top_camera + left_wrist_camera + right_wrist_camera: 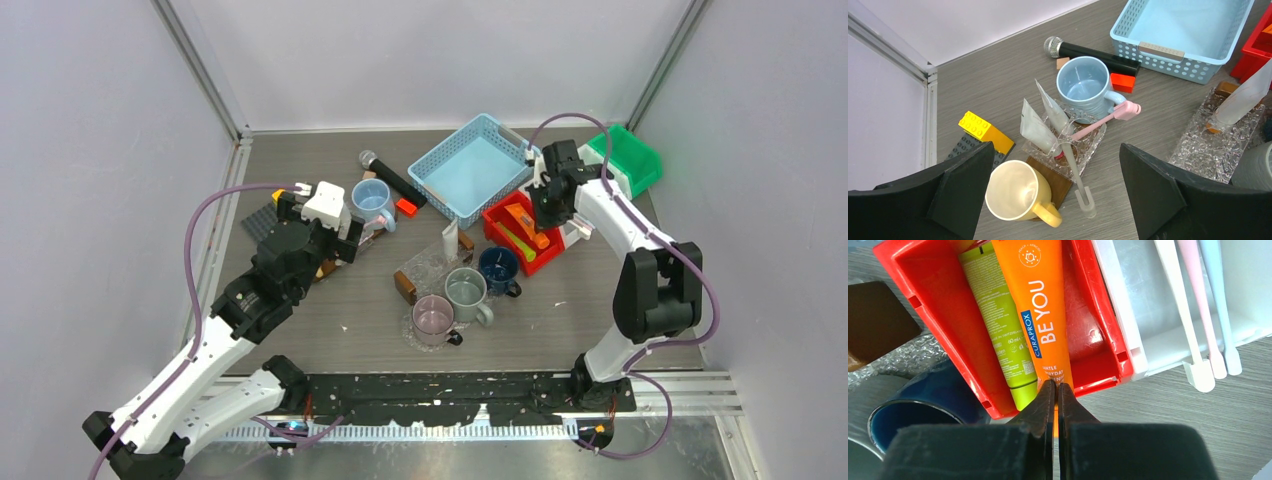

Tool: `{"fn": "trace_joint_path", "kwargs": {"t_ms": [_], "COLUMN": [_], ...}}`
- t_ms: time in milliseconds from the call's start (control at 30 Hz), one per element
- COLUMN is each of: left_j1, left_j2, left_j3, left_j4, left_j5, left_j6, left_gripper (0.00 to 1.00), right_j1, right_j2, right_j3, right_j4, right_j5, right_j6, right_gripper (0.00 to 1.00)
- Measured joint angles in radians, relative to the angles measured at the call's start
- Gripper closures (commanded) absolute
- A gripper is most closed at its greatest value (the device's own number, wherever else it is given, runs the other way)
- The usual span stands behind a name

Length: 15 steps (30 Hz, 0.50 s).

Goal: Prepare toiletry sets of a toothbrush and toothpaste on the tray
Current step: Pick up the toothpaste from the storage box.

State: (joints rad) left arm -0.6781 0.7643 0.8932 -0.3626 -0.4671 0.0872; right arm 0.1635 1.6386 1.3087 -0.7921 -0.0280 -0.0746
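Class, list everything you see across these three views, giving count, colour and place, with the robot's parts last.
toothpaste tubes: 5; orange tube and green tube in red bin; white tubes, two on left clear tray, one on middle clear tray
toothbrushes: 5; white, pink, blue in white bin; pink, clear across left clear tray
mugs: 5; light blue, yellow, navy, grey, mauve; around the trays
basket: 1, light blue, far centre
green bin: 1, green, far right
microphone: 1, black, beside basket
bricks: 2; yellow, red; left half
baseplate: 1, dark grey, by yellow brick
left gripper: 1, black, open above left clear tray
right gripper: 1, black, shut above orange tube
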Motion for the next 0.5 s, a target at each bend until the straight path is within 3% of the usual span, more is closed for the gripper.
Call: {"fn": "trace_joint_path", "kwargs": {"t_ms": [233, 500], "left_j1": [0.000, 0.002], "left_j2": [0.000, 0.000], "left_j3": [0.000, 0.000], "left_j4": [0.000, 0.001], "left_j5": [0.000, 0.000], "left_j6": [0.000, 0.000], "left_gripper": [0.00, 0.00], "right_j1": [0.006, 0.019], "right_j2": [0.063, 0.127], "right_j3": [-0.024, -0.046], "right_j4": [0.025, 0.058], "right_j5": [0.042, 0.086], "right_j6": [0.006, 0.005], "right_gripper": [0.64, 0.52]}}
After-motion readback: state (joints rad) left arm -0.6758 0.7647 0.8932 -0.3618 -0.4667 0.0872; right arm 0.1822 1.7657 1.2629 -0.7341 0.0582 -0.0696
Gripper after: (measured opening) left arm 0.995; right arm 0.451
